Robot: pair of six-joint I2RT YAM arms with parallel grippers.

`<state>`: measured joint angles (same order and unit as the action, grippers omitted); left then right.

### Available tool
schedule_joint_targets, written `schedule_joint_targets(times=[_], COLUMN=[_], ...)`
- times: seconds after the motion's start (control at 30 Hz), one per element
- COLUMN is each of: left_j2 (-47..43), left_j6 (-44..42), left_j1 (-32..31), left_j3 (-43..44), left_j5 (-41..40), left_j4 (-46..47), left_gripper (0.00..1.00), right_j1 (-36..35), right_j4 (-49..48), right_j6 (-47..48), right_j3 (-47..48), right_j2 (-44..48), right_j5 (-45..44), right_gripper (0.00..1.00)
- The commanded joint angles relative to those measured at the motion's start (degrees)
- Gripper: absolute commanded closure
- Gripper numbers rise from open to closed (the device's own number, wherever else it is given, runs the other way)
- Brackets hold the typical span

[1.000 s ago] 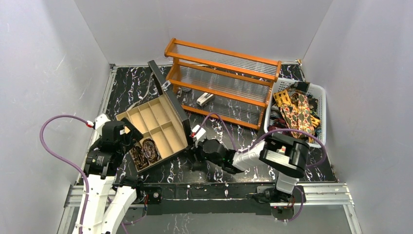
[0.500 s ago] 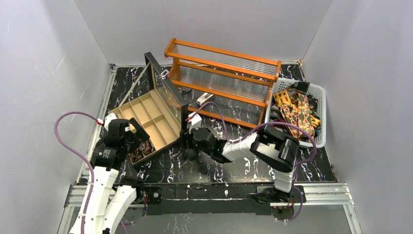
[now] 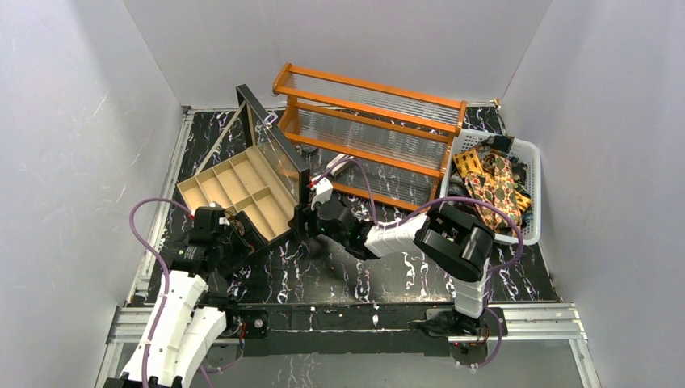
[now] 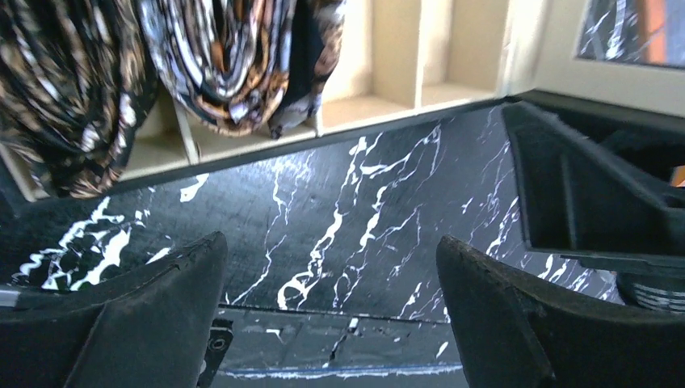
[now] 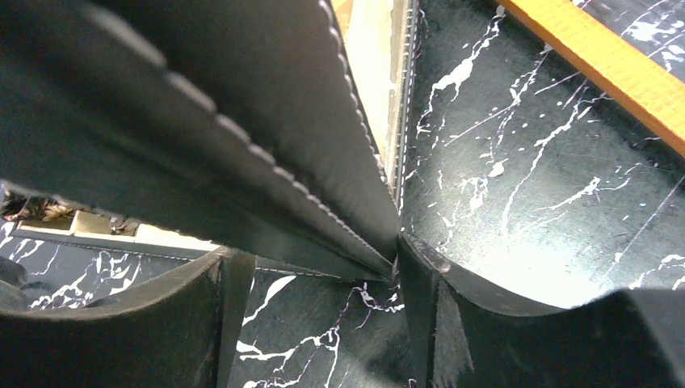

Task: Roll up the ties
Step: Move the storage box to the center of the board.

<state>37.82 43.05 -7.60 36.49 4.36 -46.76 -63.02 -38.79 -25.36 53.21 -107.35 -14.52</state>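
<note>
Two dark patterned rolled ties [image 4: 226, 56] [image 4: 73, 97] sit in the near compartments of a tan divided box [image 3: 234, 182]; my left arm hides them in the top view. The box's black lid [image 3: 275, 149] stands nearly upright. My right gripper [image 3: 305, 217] is open, and the lid's near corner [image 5: 380, 250] lies between its jaws against the right finger [image 5: 420, 275]. My left gripper [image 3: 240, 233] [image 4: 331, 267] is open and empty, low over the table just in front of the box. Several unrolled ties [image 3: 493, 190] lie in the white basket [image 3: 531, 153].
An orange slatted rack [image 3: 371, 121] stands behind the box, with a small white-and-red box [image 3: 341, 164] on its lower shelf. The basket is at the far right against the wall. Grey walls close in both sides. Black marble table [image 3: 404, 275] lies between the arms.
The lid has stayed nearly upright, with my right gripper rising along its corner. My left gripper has moved down and right to the box's near corner.
</note>
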Motion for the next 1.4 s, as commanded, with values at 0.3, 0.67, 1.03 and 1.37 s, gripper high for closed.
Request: schedule_joint_targets(times=[0.3, 0.67, 1.03, 1.37], left_j2=[0.2, 9.4, 21.6, 36.4], left_j6=[5.4, 12.0, 6.0, -4.9], left_j1=[0.2, 0.2, 0.3, 3.7], left_j3=[-7.5, -5.4, -0.7, 7.9], left_j5=[1.2, -7.8, -20.0, -20.2], left_j4=[1.5, 12.1, 18.9, 26.3], left_gripper=[0.02, 0.02, 0.02, 0.02], right_j1=[-0.3, 0.1, 1.4, 2.3], right_j4=[6.5, 18.0, 31.8, 41.9], right_j6=[3.3, 11.1, 12.3, 13.0], right_j3=[1.0, 10.2, 23.7, 35.1], right_j2=[8.9, 13.9, 10.4, 6.3], right_j5=[2.8, -1.3, -6.0, -1.6], right_gripper=[0.10, 0.05, 0.06, 0.06])
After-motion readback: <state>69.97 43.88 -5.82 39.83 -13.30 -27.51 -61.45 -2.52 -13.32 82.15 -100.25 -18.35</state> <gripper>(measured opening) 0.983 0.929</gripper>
